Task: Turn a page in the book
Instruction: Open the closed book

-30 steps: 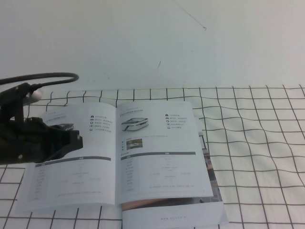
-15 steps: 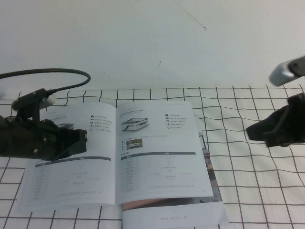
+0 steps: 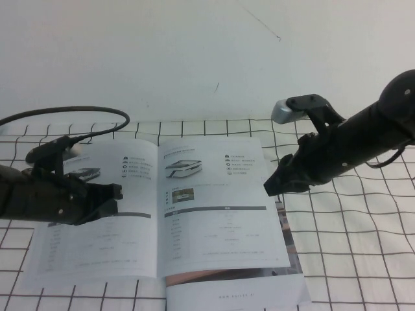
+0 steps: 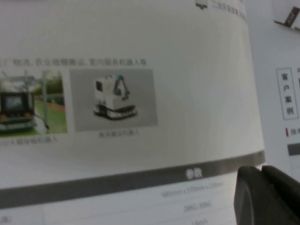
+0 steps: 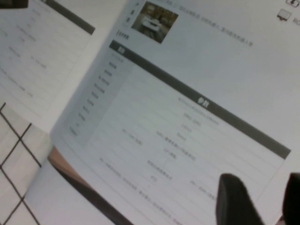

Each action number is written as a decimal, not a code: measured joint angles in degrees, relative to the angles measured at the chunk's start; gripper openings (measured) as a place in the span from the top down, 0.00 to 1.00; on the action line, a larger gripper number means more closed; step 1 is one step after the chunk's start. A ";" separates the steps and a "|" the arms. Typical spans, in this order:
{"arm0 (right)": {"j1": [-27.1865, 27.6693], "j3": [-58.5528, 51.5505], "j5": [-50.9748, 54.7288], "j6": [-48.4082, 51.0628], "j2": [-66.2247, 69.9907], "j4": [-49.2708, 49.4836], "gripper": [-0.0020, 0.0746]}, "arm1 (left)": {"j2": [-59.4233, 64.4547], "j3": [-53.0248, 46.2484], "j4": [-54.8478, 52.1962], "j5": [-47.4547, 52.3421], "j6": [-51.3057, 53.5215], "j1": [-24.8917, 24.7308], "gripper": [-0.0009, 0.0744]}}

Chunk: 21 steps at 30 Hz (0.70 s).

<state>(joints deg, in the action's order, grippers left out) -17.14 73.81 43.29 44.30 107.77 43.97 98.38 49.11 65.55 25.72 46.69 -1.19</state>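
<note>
The book (image 3: 233,295) lies open on the gridded cloth. Its right-hand page (image 3: 217,214) shows a low white vehicle above a dark grey bar. My right gripper (image 3: 269,186) reaches in from the right and sits at that page's outer edge. In the right wrist view its fingers (image 5: 234,201) stand apart, open, with the page (image 5: 187,93) below them. My left gripper (image 3: 113,194) hangs low over the left-hand leaf. The left wrist view shows that gripper (image 4: 261,176) shut, just by the grey bar under the rover photo (image 4: 115,96).
A white cloth with a black grid (image 3: 350,227) covers the table. A plain white wall rises behind it. The left arm's black cable (image 3: 78,111) loops above the book's far left corner.
The right arm has come in from the right and travelled left to the right page's edge. The left arm has shifted slightly right over the left page.
</note>
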 joint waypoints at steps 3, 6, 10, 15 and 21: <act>0.00 3.37 -0.02 -3.01 3.59 0.00 0.60 | 0.67 0.13 1.23 -3.78 3.08 0.00 0.99; 0.00 5.03 -1.11 -5.87 6.11 0.00 0.55 | 2.06 0.13 1.87 -5.58 4.32 0.00 0.99; 0.00 5.72 -1.25 -7.03 8.73 0.00 0.53 | 4.34 0.13 2.90 -5.39 4.73 0.00 0.99; 0.00 5.72 -0.94 -7.52 10.52 -0.05 0.53 | 5.20 0.25 6.52 -2.48 5.28 0.00 0.99; 0.00 5.72 0.08 -7.65 10.74 -0.05 0.53 | 5.20 3.72 11.35 9.27 7.35 0.00 0.99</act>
<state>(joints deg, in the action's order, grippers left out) -17.14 79.53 43.37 36.66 118.51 43.92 103.58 52.83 76.90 34.98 54.04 -1.19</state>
